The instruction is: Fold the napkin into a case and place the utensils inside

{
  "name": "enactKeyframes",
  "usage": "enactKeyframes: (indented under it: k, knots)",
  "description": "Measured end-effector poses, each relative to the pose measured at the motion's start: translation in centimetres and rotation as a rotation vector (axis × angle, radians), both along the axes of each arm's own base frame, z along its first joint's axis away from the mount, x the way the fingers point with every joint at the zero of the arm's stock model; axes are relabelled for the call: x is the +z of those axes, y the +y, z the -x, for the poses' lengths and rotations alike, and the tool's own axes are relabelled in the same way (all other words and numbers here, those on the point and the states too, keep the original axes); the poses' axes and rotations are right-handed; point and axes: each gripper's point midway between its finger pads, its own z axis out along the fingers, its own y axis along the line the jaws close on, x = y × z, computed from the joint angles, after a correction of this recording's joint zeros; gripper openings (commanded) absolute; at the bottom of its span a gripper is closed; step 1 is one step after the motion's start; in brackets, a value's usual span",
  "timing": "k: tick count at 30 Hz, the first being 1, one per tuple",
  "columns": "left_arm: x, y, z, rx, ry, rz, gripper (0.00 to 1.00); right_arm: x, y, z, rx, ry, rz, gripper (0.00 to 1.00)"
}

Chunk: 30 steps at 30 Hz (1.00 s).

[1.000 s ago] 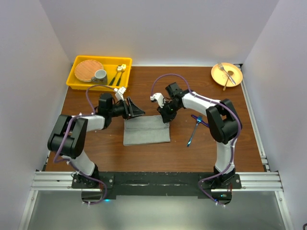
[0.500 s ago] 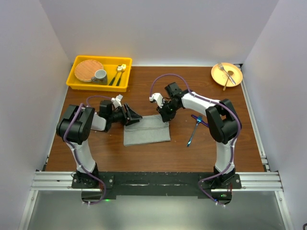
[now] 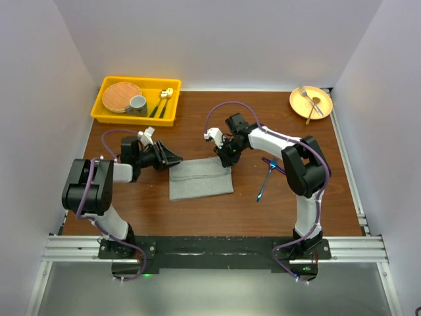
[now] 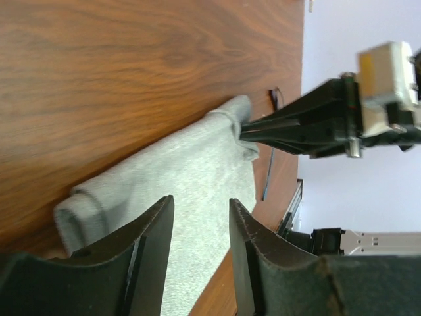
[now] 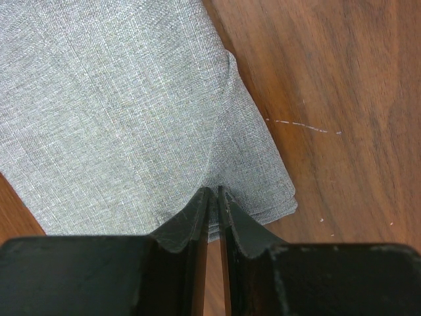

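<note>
The grey napkin (image 3: pixel 200 179) lies folded into an oblong on the wooden table. My right gripper (image 3: pixel 227 158) is at its far right corner, jaws shut on a pinch of cloth that puckers at the tips (image 5: pixel 214 191). My left gripper (image 3: pixel 172 158) hovers low beside the napkin's far left corner. Its fingers (image 4: pixel 152 250) stand apart with nothing between them, and the napkin (image 4: pixel 191 164) stretches out ahead. The blue-handled utensils (image 3: pixel 263 186) lie on the table just right of the napkin, apart from both grippers.
A yellow tray (image 3: pixel 105 113) at the back left holds a wooden plate, a grey cup (image 3: pixel 137 103) and dark-handled gold cutlery. At the back right is an orange plate (image 3: pixel 322 108) with a silver fork on it.
My left gripper has drawn back to the left, off the napkin's far left corner, and its jaws have narrowed. The right gripper keeps its pinch in the same place.
</note>
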Motion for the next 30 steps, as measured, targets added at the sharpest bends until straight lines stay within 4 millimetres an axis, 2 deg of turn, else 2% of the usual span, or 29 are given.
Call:
enactKeyframes:
  k: [3,8,11,14,16,19,25,26,28,29,30]
  knots:
    - [1.4,-1.0,-0.1,-0.028,-0.043,0.007,0.48,0.0,0.0,0.0,0.001,0.000,0.000,0.15]
    - [2.8,-4.9,-1.0,-0.099,-0.093,0.028,0.56,0.0,0.0,0.0,0.002,-0.001,0.000,0.16]
    - [1.9,-6.8,-1.7,-0.115,-0.075,0.047,0.59,0.0,0.0,0.0,0.002,-0.001,0.000,0.16]
    - [-0.3,-7.3,-2.0,-0.099,-0.012,0.041,0.62,0.0,0.0,0.0,0.002,-0.001,0.000,0.16]
    - [-2.2,-6.9,-2.0,-0.074,0.040,0.025,0.63,0.0,0.0,0.0,0.002,-0.001,0.000,0.16]
    - [-2.5,-6.1,-2.5,-0.059,0.051,0.036,0.64,0.0,0.0,0.0,0.002,-0.002,-0.001,0.16]
    - [-2.4,-0.9,-2.5,0.036,0.066,0.043,0.63,0.0,0.2,-0.2,0.005,-0.012,-0.006,0.15]
    - [-2.4,0.5,-2.2,0.058,0.065,0.034,0.60,0.0,0.2,-0.2,0.005,-0.012,-0.006,0.15]
    - [-2.3,1.7,-2.0,0.069,0.056,0.022,0.52,0.0,0.2,-0.2,0.005,-0.013,-0.006,0.15]
    - [-2.3,2.3,-1.9,0.069,0.051,0.012,0.40,0.0,0.2,-0.2,0.005,-0.013,-0.006,0.15]
    - [-2.2,2.6,-1.8,0.068,0.043,0.002,0.33,0.0,0.2,-0.2,0.005,-0.012,-0.007,0.15]
